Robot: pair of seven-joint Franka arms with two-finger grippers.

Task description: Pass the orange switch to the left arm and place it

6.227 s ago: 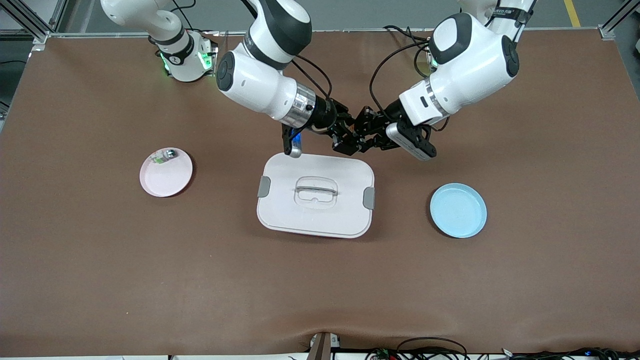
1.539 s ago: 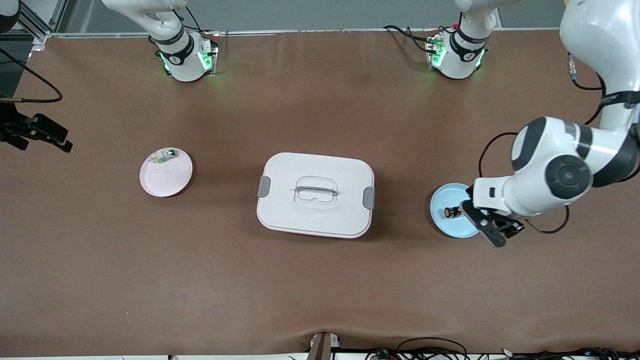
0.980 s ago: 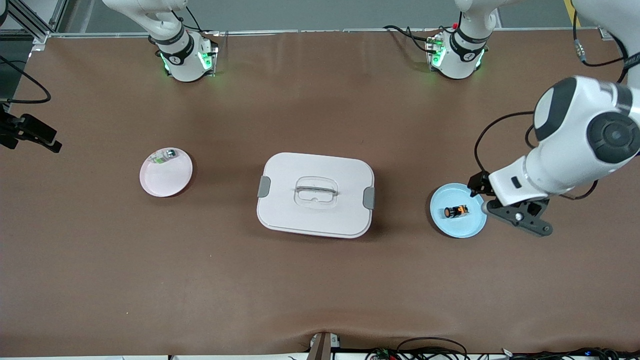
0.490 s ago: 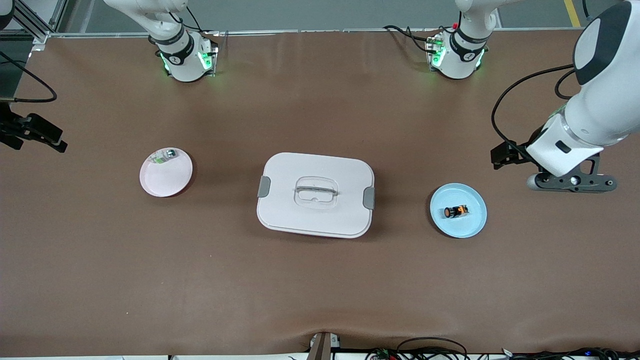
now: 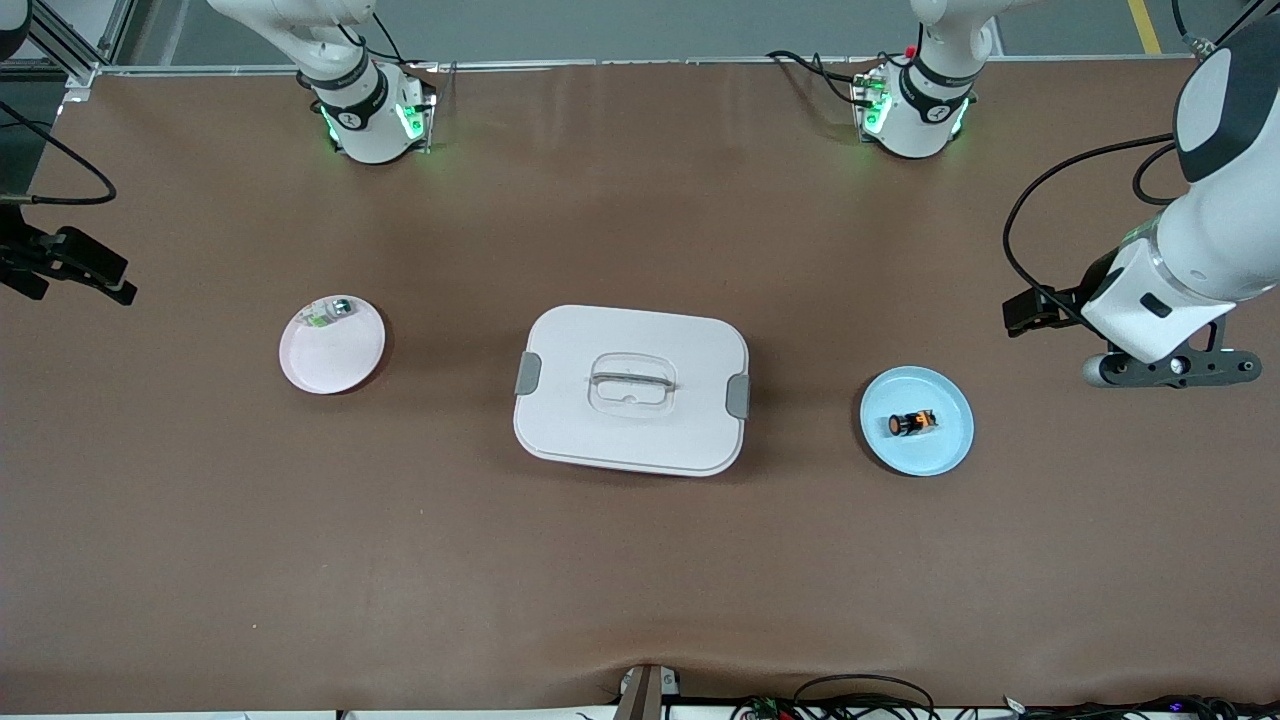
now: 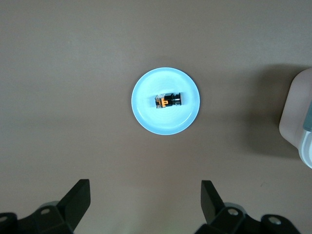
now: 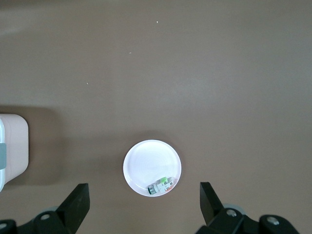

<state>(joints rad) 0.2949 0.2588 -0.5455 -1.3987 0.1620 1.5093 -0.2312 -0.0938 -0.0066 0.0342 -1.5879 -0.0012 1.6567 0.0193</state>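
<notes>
The orange switch (image 5: 911, 424) lies on its side in the middle of the blue plate (image 5: 945, 447), its orange cap turned toward the box; the left wrist view shows the same switch (image 6: 168, 101) resting inside the plate (image 6: 146, 109), touched by nothing; the blue plate sits on the brown worktop (image 5: 640, 580) toward the left arm's end, beside the box (image 5: 631, 389) and well apart from it; the box, white with grey side latches and a clear recessed lid handle, stands closed at the middle of the worktop; a corner of it appears in each wrist view (image 6: 297, 122) (image 7: 12, 146); the pink plate (image 5: 332, 352) lies beside the box toward the right arm's end, carrying a small green-and-silver piece (image 5: 328, 312) at the rim nearest the robots' bases.

The left gripper (image 5: 1035, 310) hangs in the air over bare worktop at the left arm's end, clear of the blue plate; its fingers (image 6: 78, 200) stand wide apart and hold nothing; the right gripper (image 5: 55, 270) is up over the worktop's edge at the right arm's end, away from the pink plate; its fingers (image 7: 78, 202) are likewise spread wide and empty.
</notes>
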